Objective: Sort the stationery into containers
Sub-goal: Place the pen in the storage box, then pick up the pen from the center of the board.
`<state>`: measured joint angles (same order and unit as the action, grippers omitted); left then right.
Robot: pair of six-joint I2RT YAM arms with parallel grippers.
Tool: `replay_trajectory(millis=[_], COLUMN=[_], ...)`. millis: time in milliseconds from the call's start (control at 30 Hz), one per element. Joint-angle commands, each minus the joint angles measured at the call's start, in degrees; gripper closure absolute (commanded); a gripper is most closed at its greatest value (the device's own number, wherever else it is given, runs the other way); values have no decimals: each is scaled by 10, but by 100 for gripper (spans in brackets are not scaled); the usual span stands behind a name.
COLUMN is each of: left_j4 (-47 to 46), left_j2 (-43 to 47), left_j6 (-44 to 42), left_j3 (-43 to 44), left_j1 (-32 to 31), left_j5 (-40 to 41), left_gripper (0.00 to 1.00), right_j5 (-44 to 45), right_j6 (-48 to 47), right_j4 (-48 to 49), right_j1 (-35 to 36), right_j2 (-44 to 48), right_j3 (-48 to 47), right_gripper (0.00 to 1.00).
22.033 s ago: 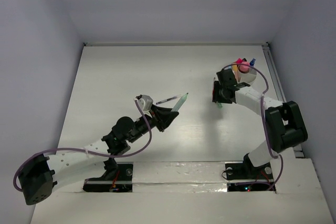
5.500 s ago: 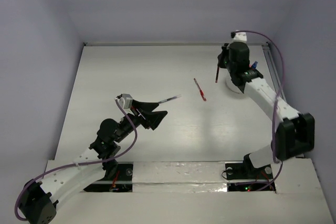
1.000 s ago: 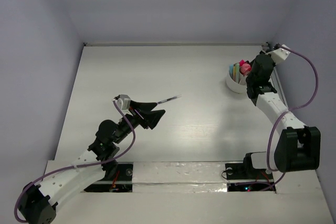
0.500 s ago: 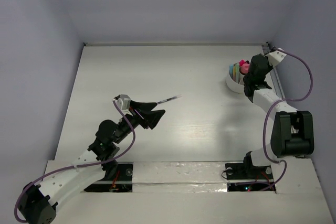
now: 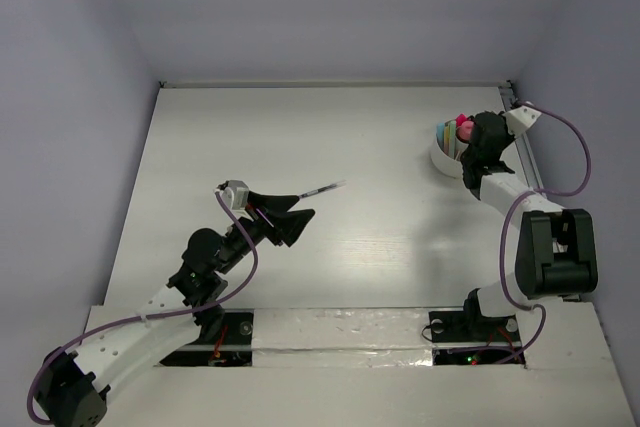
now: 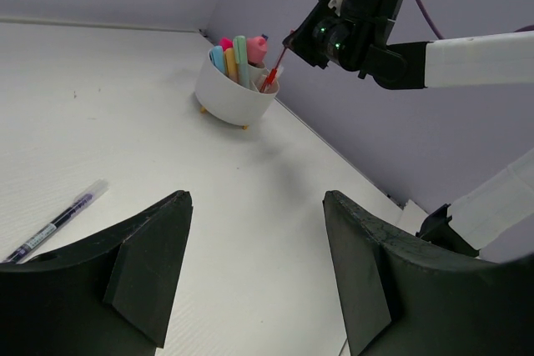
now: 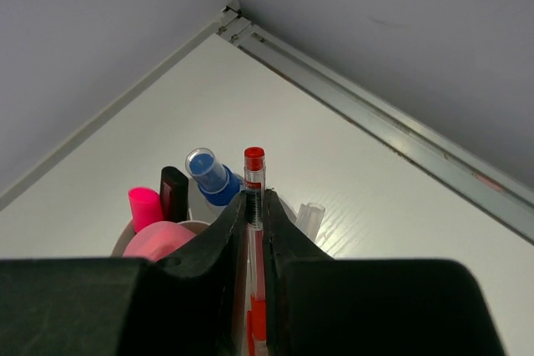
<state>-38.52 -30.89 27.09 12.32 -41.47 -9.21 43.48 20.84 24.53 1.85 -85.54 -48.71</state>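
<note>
Red pen between jaws of right gripper

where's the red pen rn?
Red pen sits between the jaws of the right gripper, lower end inside the white cup, far right in the overhead view.

The white tabletop spreads under and ahead of the left jaws, matte, with a soft patch of glare. Pale lavender walls close it in: a back wall well ahead of both pairs of jaws, a left wall, and a right wall rising just beyond the right jaws. A grey metal rail runs along the foot of that right wall, slanting ahead and to the right of the right jaws. A thin seam lies ahead-left of them, where the tabletop meets the back wall.
</note>
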Motion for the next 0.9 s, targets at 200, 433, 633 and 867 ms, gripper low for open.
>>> replay_trajectory(millis=[200,433,633,867], left_j4=[-24,-23,-23,-4], left_j2=[11,15,13,31], left_j6=[-5,-5,-4,-5], left_j3=[-5,-5,-4,-8], left_j1=[1,1,1,1], left_j5=[-3,-4,2,40], left_gripper=[39,39,39,39], right_j5=[-21,-55,-172,-308], right_j6=[33,25,24,25], right_j4=[-38,-70,-118,-192], right_j1=[-4,-4,27,212], right_j2=[5,39,92,31], right_j3=[-16,-31,-51,-117], right_gripper=[68,42,40,99])
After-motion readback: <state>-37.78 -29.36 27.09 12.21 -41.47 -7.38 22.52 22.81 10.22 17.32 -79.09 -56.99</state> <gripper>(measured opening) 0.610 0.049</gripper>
